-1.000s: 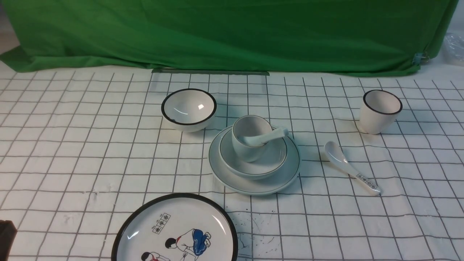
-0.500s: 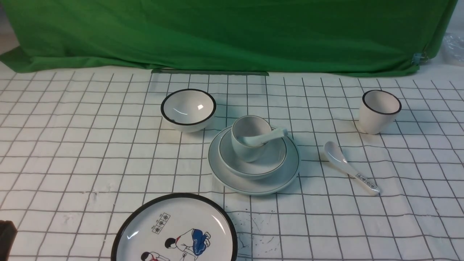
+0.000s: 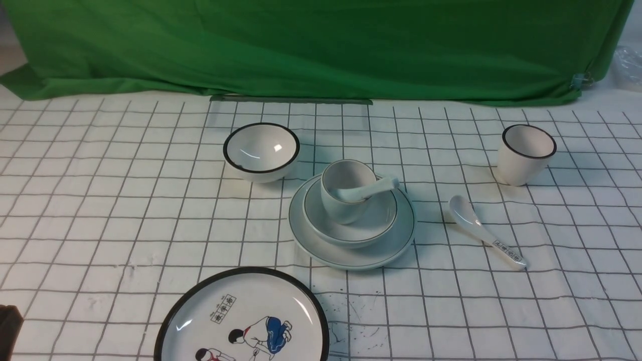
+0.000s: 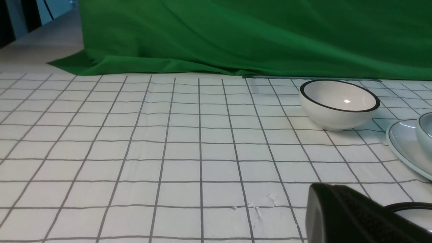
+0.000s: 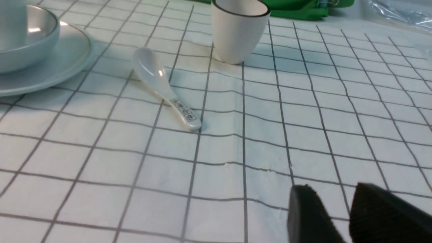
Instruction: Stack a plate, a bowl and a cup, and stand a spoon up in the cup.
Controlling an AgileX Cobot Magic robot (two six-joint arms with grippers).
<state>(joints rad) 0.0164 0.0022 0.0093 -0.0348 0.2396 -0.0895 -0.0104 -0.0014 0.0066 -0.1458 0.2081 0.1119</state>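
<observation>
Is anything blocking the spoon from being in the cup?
No. The spoon already sits in the cup, which stands in the bowl on the plate. Nothing visible is in the way.

Soft, even overhead light; shadows under the plate (image 3: 351, 253) are faint. Small glare spots sit inside the black-rimmed bowl (image 3: 261, 150) behind the plate and on the printed spoon (image 5: 162, 84) beside it. Both wrist views blur their near dark fingers.
</observation>
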